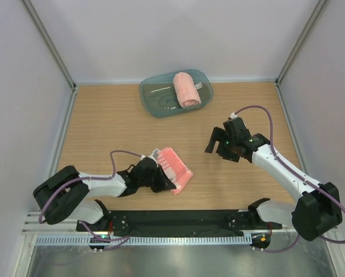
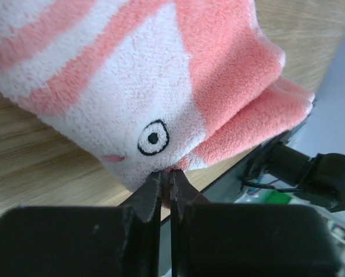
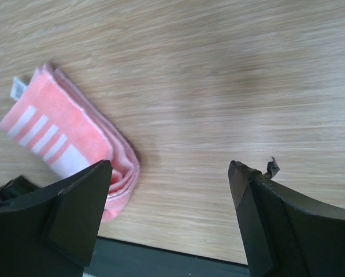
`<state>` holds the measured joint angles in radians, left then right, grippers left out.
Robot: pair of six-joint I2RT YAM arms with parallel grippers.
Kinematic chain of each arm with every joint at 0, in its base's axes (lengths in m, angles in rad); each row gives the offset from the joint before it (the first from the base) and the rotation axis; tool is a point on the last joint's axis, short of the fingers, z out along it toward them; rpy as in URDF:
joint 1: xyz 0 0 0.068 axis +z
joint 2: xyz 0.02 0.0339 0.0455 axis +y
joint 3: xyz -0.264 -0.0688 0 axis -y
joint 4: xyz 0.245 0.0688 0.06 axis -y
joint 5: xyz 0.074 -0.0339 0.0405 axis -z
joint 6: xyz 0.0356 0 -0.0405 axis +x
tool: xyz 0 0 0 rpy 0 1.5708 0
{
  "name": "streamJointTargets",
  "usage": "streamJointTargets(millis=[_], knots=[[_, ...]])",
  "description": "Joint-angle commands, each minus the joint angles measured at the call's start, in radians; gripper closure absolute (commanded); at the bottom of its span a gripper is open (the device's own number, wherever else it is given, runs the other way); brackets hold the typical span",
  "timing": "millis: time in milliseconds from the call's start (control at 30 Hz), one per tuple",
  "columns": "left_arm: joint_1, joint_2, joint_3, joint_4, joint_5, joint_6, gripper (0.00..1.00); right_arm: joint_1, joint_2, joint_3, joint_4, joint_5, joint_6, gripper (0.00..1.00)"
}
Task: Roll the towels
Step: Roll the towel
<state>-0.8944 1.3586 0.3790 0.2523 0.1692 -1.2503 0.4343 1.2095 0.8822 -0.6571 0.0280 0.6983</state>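
Observation:
A folded pink-and-white striped towel (image 1: 175, 168) lies on the wooden table near the front, left of centre. My left gripper (image 1: 160, 180) is shut on its near edge; in the left wrist view the closed tips (image 2: 166, 175) pinch the towel (image 2: 160, 75) just under an embroidered eye. The towel also shows in the right wrist view (image 3: 74, 135). My right gripper (image 1: 218, 145) is open and empty, hovering above bare table to the right of the towel. A rolled pink towel (image 1: 186, 89) lies in the teal tray (image 1: 152, 95) at the back.
The tray also holds a few small thin items beside the roll. A black strip (image 1: 178, 218) runs along the table's front edge close to the folded towel. White walls enclose the table on three sides.

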Motion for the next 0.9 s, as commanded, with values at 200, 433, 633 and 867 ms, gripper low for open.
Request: streamJointTargets(millis=[200,433,633,867], knots=[[0.057,0.092,0.008,0.068,0.108,-0.132,1.00,0.075,-0.100,-0.156,0.307,-0.295,-0.037,0.12],[0.147,0.126,0.093,-0.096,0.211,-0.032,0.99,0.227,-0.067,-0.239,0.418,-0.246,-0.098,0.13],[0.186,0.197,0.155,-0.127,0.308,0.009,0.96,0.288,0.019,-0.259,0.485,-0.174,-0.141,0.13],[0.203,0.238,0.178,-0.122,0.348,0.017,0.91,0.288,0.160,-0.307,0.651,-0.148,-0.054,0.17]])
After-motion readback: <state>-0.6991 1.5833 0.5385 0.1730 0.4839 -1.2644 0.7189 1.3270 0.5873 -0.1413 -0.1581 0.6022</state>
